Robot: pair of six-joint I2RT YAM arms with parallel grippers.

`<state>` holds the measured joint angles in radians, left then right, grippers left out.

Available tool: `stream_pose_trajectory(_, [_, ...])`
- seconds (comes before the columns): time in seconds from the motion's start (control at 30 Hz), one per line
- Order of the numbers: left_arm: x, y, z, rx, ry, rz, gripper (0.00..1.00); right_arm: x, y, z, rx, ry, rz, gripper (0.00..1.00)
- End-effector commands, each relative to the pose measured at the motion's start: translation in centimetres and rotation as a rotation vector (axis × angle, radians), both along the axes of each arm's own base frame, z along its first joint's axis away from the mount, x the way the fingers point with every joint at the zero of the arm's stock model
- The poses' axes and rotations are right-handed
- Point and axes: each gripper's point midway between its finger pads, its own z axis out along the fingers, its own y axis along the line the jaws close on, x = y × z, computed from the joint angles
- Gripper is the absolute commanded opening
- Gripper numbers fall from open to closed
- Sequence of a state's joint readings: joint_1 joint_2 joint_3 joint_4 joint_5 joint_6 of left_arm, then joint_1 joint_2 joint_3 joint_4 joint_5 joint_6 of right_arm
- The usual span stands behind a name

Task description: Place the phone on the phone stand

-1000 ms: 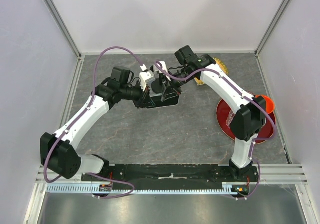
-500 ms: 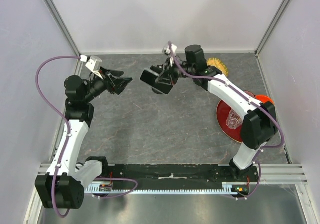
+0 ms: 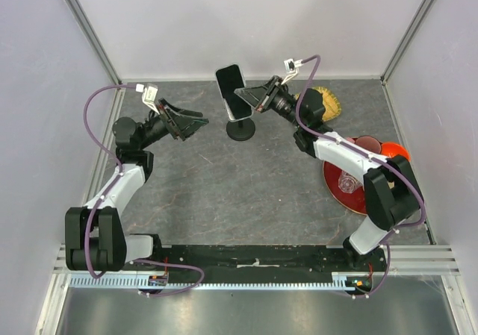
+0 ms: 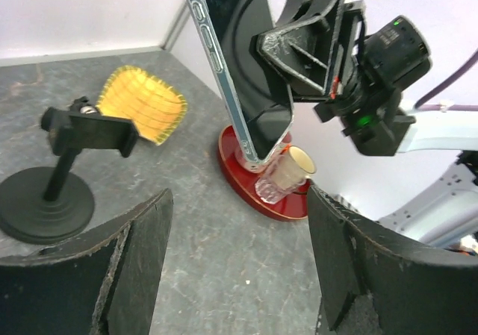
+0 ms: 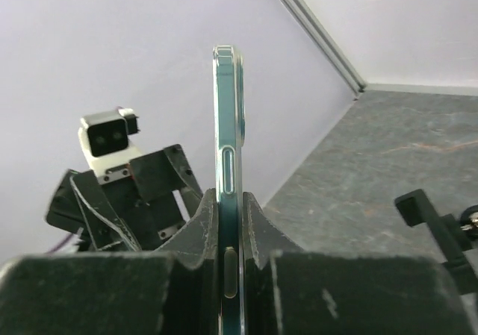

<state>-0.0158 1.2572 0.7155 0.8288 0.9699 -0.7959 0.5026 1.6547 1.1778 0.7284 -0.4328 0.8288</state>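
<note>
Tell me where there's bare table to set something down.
The widest bare patch of table lies between the phone stand and the black base rail. The right side is crowded: red plate, glass, yellow mat.

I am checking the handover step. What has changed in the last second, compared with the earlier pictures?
The left gripper pulled back leftwards from the middle and is open, empty. The right gripper, shut on the phone, raised it upright near the phone stand, whose cradle is empty. The stand, red plate and yellow pad stayed put.
</note>
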Motion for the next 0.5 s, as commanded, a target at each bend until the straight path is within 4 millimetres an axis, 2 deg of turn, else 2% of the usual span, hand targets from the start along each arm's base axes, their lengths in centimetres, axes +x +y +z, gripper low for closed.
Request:
stream_pose_trajectory(0.0, [-1.8, -1.2, 2.7, -0.063, -0.083, -0.100, 0.78, -3.6, -1.6, 9.3, 0.327, -0.132, 0.017, 0.00])
stream_pose_trajectory(0.13, [-2.4, -2.3, 2.6, -0.076, -0.085, -0.151, 0.78, -4.6, -0.8, 9.2, 0.380, -0.119, 0.028, 0.00])
stream_pose_trajectory(0.47, [-2.9, -2.9, 2.6, -0.122, -0.062, -0.227, 0.76, -6.6, 0.9, 9.6, 0.429, -0.145, 0.066, 0.00])
